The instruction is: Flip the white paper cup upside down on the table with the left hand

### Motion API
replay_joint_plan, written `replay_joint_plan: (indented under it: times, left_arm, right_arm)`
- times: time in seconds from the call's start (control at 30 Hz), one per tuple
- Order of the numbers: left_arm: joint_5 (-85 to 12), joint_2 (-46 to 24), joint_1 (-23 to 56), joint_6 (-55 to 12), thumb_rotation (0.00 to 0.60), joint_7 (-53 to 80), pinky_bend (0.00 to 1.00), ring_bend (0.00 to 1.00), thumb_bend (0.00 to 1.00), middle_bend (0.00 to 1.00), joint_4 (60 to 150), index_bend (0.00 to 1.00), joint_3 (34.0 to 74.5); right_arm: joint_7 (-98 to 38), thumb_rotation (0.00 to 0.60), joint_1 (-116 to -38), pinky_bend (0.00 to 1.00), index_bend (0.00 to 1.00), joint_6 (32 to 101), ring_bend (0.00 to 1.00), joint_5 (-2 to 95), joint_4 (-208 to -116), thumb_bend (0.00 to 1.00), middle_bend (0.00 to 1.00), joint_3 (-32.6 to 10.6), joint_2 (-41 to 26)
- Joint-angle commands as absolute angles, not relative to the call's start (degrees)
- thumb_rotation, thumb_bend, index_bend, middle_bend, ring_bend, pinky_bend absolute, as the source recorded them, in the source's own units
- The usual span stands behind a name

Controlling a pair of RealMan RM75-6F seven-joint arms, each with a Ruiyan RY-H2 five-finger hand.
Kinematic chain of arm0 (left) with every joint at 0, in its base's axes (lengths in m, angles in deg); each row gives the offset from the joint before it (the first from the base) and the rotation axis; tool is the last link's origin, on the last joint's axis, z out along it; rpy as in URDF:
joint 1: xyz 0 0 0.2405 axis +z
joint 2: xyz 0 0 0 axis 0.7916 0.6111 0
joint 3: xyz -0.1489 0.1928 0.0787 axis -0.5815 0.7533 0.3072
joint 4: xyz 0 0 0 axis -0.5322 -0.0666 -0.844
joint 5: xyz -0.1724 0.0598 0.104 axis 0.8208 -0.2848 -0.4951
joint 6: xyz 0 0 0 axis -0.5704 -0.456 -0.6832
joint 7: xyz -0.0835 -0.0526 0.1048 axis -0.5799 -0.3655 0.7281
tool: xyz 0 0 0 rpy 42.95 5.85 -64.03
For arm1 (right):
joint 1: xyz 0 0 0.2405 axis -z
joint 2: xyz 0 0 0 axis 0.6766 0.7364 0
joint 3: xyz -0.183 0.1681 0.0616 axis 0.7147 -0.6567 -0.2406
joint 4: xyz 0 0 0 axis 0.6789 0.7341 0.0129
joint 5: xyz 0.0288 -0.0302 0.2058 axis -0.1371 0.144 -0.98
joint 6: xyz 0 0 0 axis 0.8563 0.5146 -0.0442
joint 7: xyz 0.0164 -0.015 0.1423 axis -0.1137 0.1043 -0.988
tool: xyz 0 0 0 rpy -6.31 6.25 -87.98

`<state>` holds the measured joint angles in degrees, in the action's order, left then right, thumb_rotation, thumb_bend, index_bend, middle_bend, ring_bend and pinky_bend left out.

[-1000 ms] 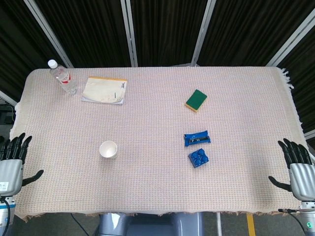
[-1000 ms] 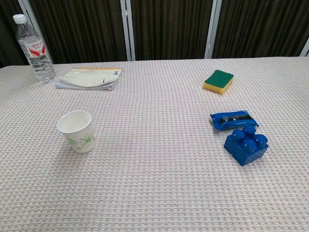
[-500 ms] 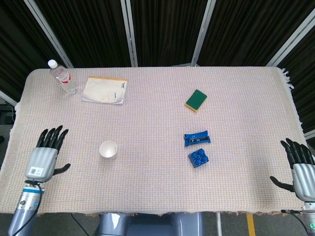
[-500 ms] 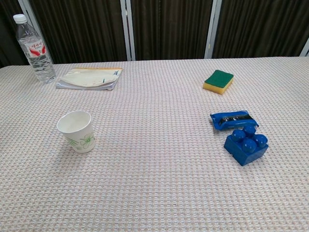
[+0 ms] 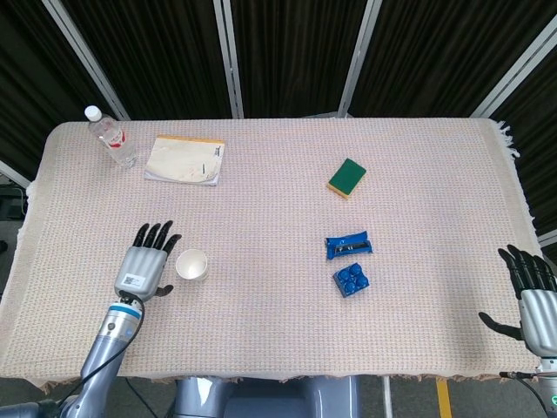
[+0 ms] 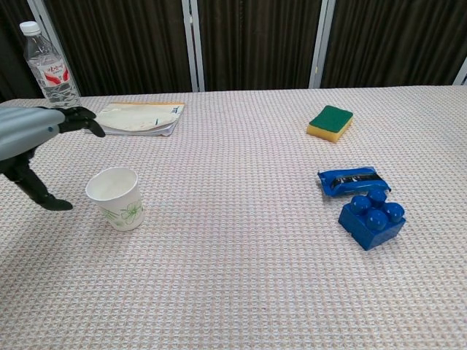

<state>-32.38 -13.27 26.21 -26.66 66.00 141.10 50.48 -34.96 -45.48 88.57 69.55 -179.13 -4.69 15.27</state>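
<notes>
The white paper cup (image 5: 191, 264) stands upright, mouth up, on the left part of the table; a green leaf print shows on its side in the chest view (image 6: 116, 197). My left hand (image 5: 147, 263) hovers just left of the cup with fingers spread and thumb out, holding nothing; in the chest view the left hand (image 6: 31, 149) sits at the left edge, close to the cup but apart from it. My right hand (image 5: 533, 294) stays above the table's right edge, fingers spread and empty.
A water bottle (image 5: 110, 138) and a notebook (image 5: 184, 160) lie at the back left. A green sponge (image 5: 347, 177) sits back right of centre. A blue packet (image 5: 348, 246) and a blue toy brick (image 5: 352, 280) lie right of centre.
My left hand has swung in from the table's left edge toward the cup and now sits right beside it. The cup has not moved. My right hand barely shifted.
</notes>
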Motion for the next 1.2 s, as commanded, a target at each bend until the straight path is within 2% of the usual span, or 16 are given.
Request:
replay_joint_plan:
  times: [0.03, 0.57, 0.73, 0.9, 1.2]
  left_arm:
    - [-29.8, -15.4, 24.0, -26.8, 0.600, 67.9, 0.00, 0.00, 0.00, 0.00, 140.3, 0.15, 49.8]
    - [-20.9, -21.8, 17.2, -28.9, 0.600, 72.9, 0.00, 0.00, 0.02, 0.00, 135.8, 0.22, 50.0]
    - [-19.4, -22.2, 16.3, -29.3, 0.600, 71.9, 0.00, 0.00, 0.04, 0.00, 134.4, 0.31, 50.4]
    - [-20.1, -22.2, 16.2, -29.6, 0.600, 69.0, 0.00, 0.00, 0.08, 0.00, 133.9, 0.39, 50.7]
    - [-24.6, -22.0, 17.3, -27.3, 0.600, 55.8, 0.00, 0.00, 0.09, 0.00, 135.0, 0.40, 50.4]
  right_arm:
    - [-35.1, 0.600, -45.5, 0.00, 0.00, 88.6, 0.00, 69.6, -179.1, 0.00, 0.00, -4.7, 15.3]
    - [-36.0, 0.600, -45.4, 0.00, 0.00, 88.7, 0.00, 69.4, -178.9, 0.00, 0.00, -4.8, 15.5]
    - [-36.0, 0.600, -45.4, 0.00, 0.00, 88.8, 0.00, 69.4, -178.9, 0.00, 0.00, -4.9, 15.5]
    - [-35.8, 0.600, -45.4, 0.00, 0.00, 88.8, 0.00, 69.4, -178.9, 0.00, 0.00, -4.9, 15.5]
    - [-35.6, 0.600, -45.4, 0.00, 0.00, 88.7, 0.00, 69.3, -179.1, 0.00, 0.00, -4.9, 15.4]
